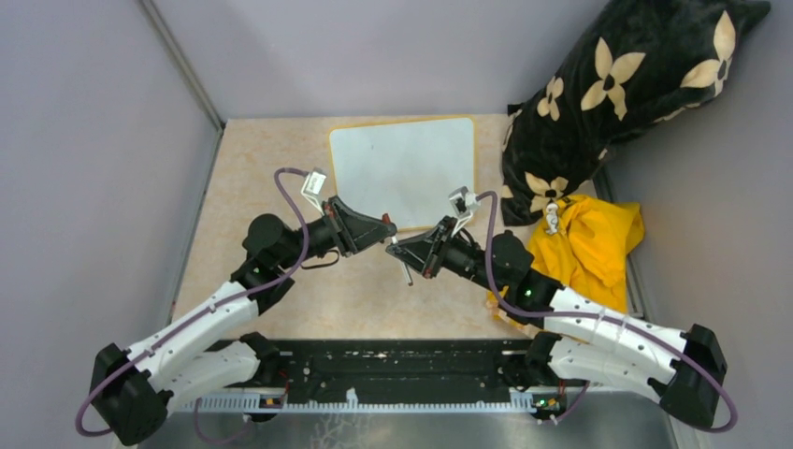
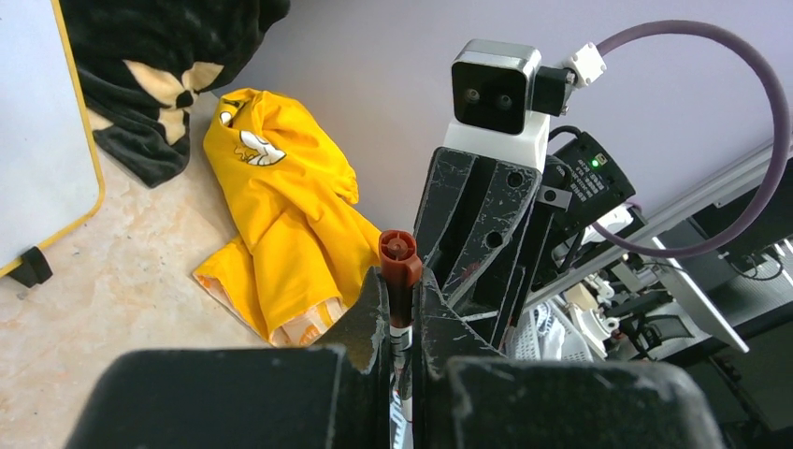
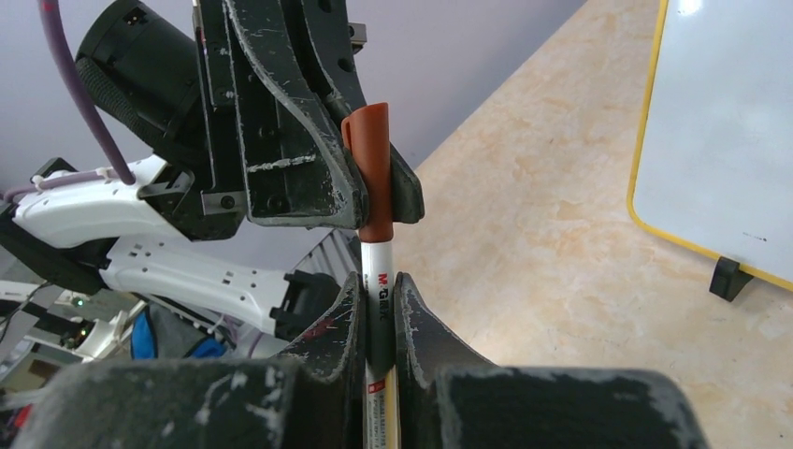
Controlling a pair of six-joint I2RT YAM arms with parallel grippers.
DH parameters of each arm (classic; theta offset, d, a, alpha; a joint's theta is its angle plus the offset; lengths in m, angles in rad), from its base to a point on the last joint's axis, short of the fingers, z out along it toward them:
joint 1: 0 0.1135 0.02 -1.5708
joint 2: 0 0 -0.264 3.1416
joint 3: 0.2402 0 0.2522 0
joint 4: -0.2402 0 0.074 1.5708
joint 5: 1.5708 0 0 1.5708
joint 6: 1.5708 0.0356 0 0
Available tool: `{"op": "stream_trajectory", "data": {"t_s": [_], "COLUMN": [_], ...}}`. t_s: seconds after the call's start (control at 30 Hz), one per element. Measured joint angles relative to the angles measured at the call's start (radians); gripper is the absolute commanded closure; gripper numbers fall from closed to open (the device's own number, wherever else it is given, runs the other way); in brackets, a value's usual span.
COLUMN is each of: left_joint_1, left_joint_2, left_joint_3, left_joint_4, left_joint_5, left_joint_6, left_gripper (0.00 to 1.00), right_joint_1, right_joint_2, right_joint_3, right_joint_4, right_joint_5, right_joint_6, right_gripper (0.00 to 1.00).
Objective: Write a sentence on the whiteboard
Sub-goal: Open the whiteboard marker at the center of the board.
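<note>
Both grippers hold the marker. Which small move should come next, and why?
Probably pull the grippers apart along the marker to uncap it: the left gripper clamps the cap, the right gripper the white barrel, and the whiteboard looks blank.

In the right wrist view I can't follow the marker (image 3: 377, 234) past where its white barrel sinks into the right end effector (image 3: 378, 290) and runs off the bottom edge. The left end effector (image 3: 374, 201) clamped on its red-brown cap covers one side of it. The whiteboard (image 3: 720, 122) is cut by the top and right edges there and by the left edge in the left wrist view, and a faint mark (image 3: 754, 238) near its lower rim is too small for me to read. From overhead the marker is only a sliver between the two tips, and the right arm (image 1: 580, 313) hides part of the yellow cloth (image 1: 589, 238).
</note>
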Motion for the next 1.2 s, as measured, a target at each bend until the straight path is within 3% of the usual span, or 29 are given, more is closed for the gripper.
{"op": "stream_trajectory", "data": {"t_s": [0.83,1.0,1.2], "left_joint_1": [0.011,0.079,0.080], "left_joint_2": [-0.006,-0.057,-0.068], "left_joint_3": [0.015,0.014,0.017], "left_joint_4": [-0.047,-0.027,-0.062], "left_joint_5": [0.000,-0.146,-0.222], "left_joint_6": [-0.042,-0.029,0.000], "left_gripper": [1.00,1.00,1.00], "right_joint_1": [0.000,-0.001,-0.002], "right_joint_2": [-0.035,-0.067,-0.072], "right_joint_3": [-0.033,-0.062,-0.065], "right_joint_4": [0.020,-0.045,-0.074], "right_joint_5": [0.010,0.020,0.039], "right_joint_6": [0.007,0.008,0.000], "right_gripper": [1.00,1.00,1.00]}}
